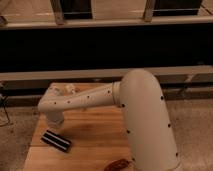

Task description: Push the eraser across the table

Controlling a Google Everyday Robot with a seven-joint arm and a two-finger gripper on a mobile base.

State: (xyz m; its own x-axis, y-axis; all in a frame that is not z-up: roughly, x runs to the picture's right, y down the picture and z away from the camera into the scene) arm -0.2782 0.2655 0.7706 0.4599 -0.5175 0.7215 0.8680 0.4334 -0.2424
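A: Where is the hand (54, 119)?

B: At the tip of the white arm (90, 100), pointing down over the left part of the bench (95, 132). It is closed, but I cannot tell whether it is holding anything.

A: And the eraser (56, 140)?

B: It lies flat on the bench just beside the hand, on the camera's side, near the left edge. They seem not to touch. I'd judge the push is barely begun, with most of the bench left to cross.

A: What surrounds it?

B: Small white lumps (65, 89) lie at the far edge and a reddish-brown curved thing (117, 165) at the near edge. The top is wooden planks. There is grey speckled floor (192, 120) around it and a dark wall (100, 50) behind.
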